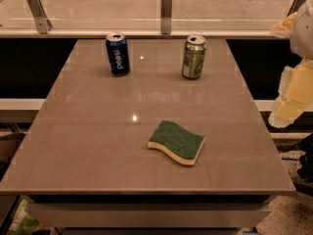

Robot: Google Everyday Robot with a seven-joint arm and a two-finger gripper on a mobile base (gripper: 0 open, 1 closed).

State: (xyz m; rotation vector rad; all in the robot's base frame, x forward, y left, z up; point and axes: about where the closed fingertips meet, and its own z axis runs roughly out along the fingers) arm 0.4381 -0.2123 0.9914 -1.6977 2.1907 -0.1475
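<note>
A green-topped sponge (176,141) with a yellow underside lies flat on the brown table (98,146), right of centre and toward the front. A blue soda can (117,53) stands upright at the back left. A green soda can (193,56) stands upright at the back, right of the middle. My gripper (289,104) hangs off the table's right edge, partly cut off by the frame, pale and pointing downward. It holds nothing that I can see and touches nothing. The sponge is the nearest object, well to its left.
A glass railing with metal posts (166,4) runs behind the table. A white ledge (19,103) passes below the tabletop on both sides. More of my arm (301,26) rises at the top right. Speckled floor (286,214) shows at the lower right.
</note>
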